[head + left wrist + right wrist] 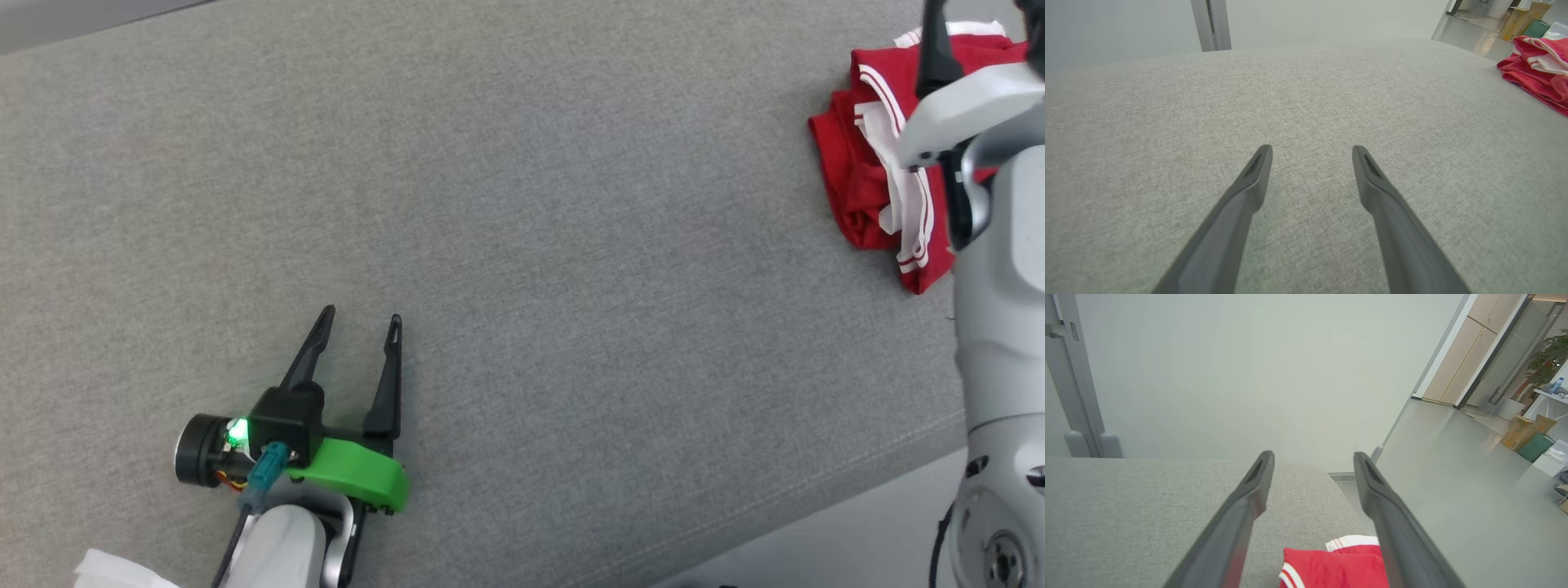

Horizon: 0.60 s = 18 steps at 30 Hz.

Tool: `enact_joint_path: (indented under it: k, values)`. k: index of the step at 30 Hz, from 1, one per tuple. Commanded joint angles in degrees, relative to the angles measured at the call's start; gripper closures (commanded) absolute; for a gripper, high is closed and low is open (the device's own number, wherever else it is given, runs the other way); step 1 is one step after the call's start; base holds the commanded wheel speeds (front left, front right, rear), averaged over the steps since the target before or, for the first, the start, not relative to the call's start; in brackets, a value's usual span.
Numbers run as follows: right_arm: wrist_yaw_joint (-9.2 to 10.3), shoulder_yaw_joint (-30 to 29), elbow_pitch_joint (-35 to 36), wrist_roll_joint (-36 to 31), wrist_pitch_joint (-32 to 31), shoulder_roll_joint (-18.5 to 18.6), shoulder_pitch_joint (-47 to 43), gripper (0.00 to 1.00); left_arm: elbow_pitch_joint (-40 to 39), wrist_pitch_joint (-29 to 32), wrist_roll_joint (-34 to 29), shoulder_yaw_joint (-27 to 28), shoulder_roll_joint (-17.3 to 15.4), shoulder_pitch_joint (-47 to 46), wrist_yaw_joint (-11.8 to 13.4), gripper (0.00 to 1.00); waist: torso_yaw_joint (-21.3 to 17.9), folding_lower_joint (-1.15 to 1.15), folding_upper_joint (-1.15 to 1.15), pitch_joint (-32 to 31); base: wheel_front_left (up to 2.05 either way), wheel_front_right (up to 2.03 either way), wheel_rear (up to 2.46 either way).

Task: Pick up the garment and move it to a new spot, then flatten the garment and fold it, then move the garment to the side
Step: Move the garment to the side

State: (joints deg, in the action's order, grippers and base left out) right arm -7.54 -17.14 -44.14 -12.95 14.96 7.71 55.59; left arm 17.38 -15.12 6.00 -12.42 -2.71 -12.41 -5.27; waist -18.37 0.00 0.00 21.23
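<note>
Grey cushion (571, 245), pale wall (1249, 375) behind; red-and-white garment (865, 180) at its right edge; left gripper (361, 325), right gripper (1313, 458) both spread.

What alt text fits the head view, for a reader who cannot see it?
A roughly folded red garment with white stripes lies at the upper right of a grey fabric surface; the open left gripper is at lower left.
</note>
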Motion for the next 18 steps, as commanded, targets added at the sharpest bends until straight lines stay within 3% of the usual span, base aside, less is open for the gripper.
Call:
enact_joint_path:
  k: [1,7,13,18]
  values:
    - [0.12,1.6,2.6,1.7,0.2,-0.9,-1.9,0.0,-0.2,0.0,0.3,0.6,-0.4,0.3,0.6,0.0,1.5,0.0,0.0,-1.8,0.0,0.0,0.0]
    - [0.11,8.2,9.8,11.0,0.2,-4.3,-9.0,0.0,-0.5,0.0,1.5,3.0,-0.4,0.9,2.1,0.0,4.9,0.0,0.0,-4.7,0.0,0.0,0.0]
    - [0.11,14.9,11.5,17.9,0.2,-4.6,-17.1,0.0,-0.7,0.0,2.6,5.5,-0.4,1.3,3.6,0.0,9.1,0.0,0.0,-7.2,0.0,0.0,0.0]
    - [0.11,16.4,12.1,20.5,0.2,-4.6,-23.7,0.0,-0.4,0.0,3.0,7.6,-0.3,1.7,4.5,0.0,12.4,0.0,0.0,-9.3,0.0,0.0,0.0]
